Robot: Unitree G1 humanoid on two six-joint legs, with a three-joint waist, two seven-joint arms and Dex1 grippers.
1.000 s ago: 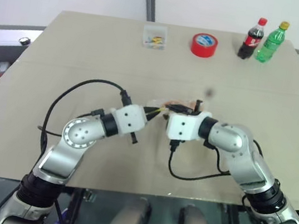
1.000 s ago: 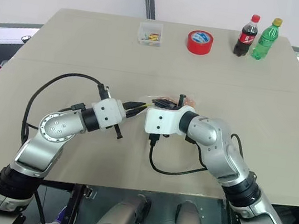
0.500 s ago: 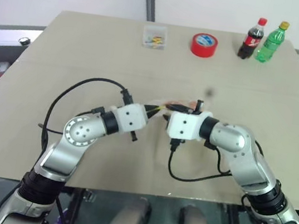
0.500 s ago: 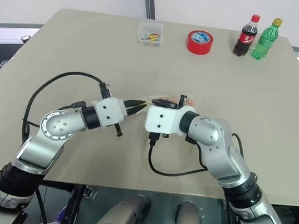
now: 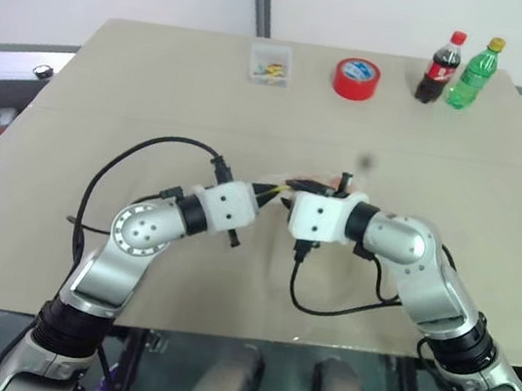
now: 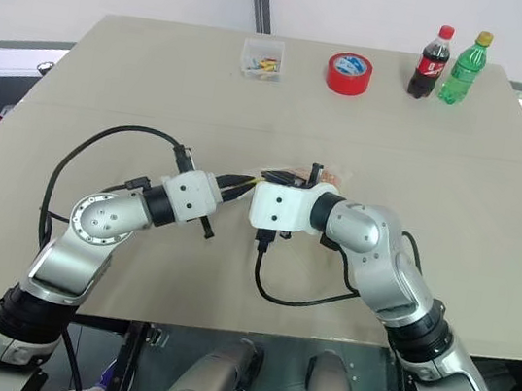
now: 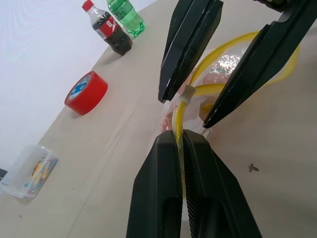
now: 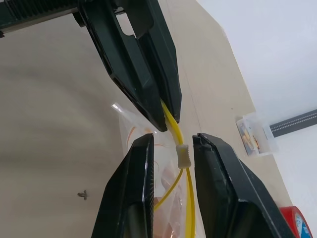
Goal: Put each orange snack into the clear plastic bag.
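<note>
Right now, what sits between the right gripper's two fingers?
The bag's yellow seal strip with its small white slider, seen in the right wrist view; the left gripper pinches the strip just beyond.

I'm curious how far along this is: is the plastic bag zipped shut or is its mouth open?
Open. In the left wrist view the clear plastic bag's yellow seal strip bows into a loop, with the slider sitting at one end.

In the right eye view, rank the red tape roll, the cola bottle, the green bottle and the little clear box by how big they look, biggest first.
1. Cola bottle and green bottle: they look about equal, so no ranking between them.
2. Red tape roll and clear box: close in size, too near to call.
All four stand at the table's far edge, so nearness hardly skews this.
</note>
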